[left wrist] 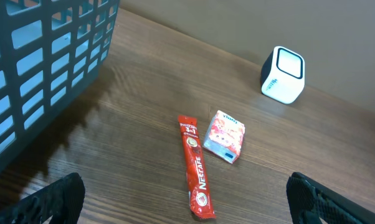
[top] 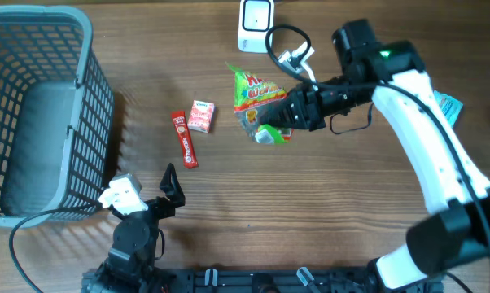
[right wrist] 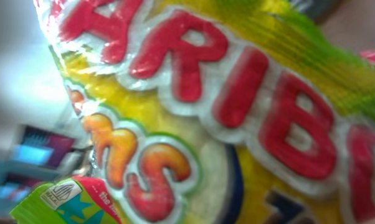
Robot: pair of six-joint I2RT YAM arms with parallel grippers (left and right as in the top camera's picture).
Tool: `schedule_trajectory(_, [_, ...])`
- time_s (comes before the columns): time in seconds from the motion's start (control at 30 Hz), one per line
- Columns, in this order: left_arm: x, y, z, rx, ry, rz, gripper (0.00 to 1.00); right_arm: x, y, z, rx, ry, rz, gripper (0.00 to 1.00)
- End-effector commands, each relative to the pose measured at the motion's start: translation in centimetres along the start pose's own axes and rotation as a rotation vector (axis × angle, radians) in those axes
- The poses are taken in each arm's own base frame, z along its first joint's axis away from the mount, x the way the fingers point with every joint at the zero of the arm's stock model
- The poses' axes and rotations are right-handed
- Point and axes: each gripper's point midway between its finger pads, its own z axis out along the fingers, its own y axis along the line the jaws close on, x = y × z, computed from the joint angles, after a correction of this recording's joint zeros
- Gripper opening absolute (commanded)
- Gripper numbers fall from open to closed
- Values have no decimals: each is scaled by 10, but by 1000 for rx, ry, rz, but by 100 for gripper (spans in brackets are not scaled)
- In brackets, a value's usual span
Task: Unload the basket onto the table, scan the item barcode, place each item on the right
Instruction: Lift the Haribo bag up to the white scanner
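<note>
Looks like a mock shop checkout set up in a robot lab: wooden table (top: pixel 310 203), grey shopping basket (top: pixel 90 98), small white scanner (top: pixel 255 23), bag of sweets (top: pixel 257 89), coffee stick (top: pixel 184 139), white robot arm (top: pixel 424 138) with loose cables.

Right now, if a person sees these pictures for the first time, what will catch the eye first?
The bright candy bag stands out most: the right end effector grips it, close to the white scanner at the far edge. Next comes the big grey basket on the left, and between them a red coffee stick and a small pink packet lie side by side.
</note>
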Motion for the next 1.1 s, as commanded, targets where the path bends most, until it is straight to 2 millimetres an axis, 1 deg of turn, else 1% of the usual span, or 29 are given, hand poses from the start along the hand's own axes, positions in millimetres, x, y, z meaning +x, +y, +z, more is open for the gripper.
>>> schedule_trajectory(0.0, [0, 1, 0, -2, -7, -14, 100, -5, -54, -40, 584, -86, 385, 5])
schedule_trajectory(0.03, [0, 1, 0, -2, -7, -13, 100, -6, -71, -62, 783, -159, 450, 5])
schedule_trajectory(0.07, [0, 1, 0, -2, -7, -13, 100, -9, -80, -87, 971, -257, 498, 5])
schedule_trajectory(0.1, [0, 1, 0, -2, -7, -14, 100, -22, -80, -101, 1073, -342, 462, 5])
schedule_trajectory(0.17, [0, 1, 0, -2, -7, -13, 100, -33, -83, -105, 1116, -382, 421, 5])
schedule_trajectory(0.23, [0, 1, 0, -2, -7, -13, 100, -38, -89, -111, 1160, -435, 446, 5])
schedule_trajectory(0.3, [0, 1, 0, -2, -7, -13, 100, -39, -102, -123, 1237, -500, 504, 5])
schedule_trajectory(0.33, [0, 1, 0, -2, -7, -13, 100, -42, -113, -124, 1265, -512, 502, 5])
schedule_trajectory(0.43, [0, 1, 0, -2, -7, -13, 100, -54, -159, -107, 1281, -452, 426, 5])
schedule_trajectory(0.47, [0, 1, 0, -2, -7, -13, 100, -58, -179, -96, 1271, -432, 411, 5])
schedule_trajectory(0.5, [0, 1, 0, -2, -6, -13, 100, -62, -194, -84, 1252, -429, 405, 5])
schedule_trajectory(0.57, [0, 1, 0, -2, -7, -13, 100, -74, -209, -68, 1204, -451, 377, 5])
schedule_trajectory(0.63, [0, 1, 0, -2, -7, -13, 100, -93, -214, -45, 1108, -479, 325, 4])
schedule_trajectory(0.7, [0, 1, 0, -2, -7, -13, 100, -114, -220, -26, 1107, -504, 196, 5])
schedule_trajectory(0.73, [0, 1, 0, -2, -7, -14, 100, -124, -227, -21, 1144, -533, 140, 5])
schedule_trajectory(0.83, [0, 1, 0, -2, -7, -13, 100, -154, -255, -20, 1355, -622, -98, 5])
schedule_trajectory(0.87, [0, 1, 0, -2, -7, -13, 100, -162, -267, -28, 1452, -653, -187, 4])
schedule_trajectory(0.93, [0, 1, 0, -2, -7, -14, 100, -172, -280, -45, 1568, -715, -272, 5])
schedule_trajectory(0.97, [0, 1, 0, -2, -7, -13, 100, -176, -285, -50, 1602, -724, -307, 5])
schedule_trajectory(1.07, [0, 1, 0, -2, -7, -13, 100, -184, -308, -52, 1681, -708, -381, 5])
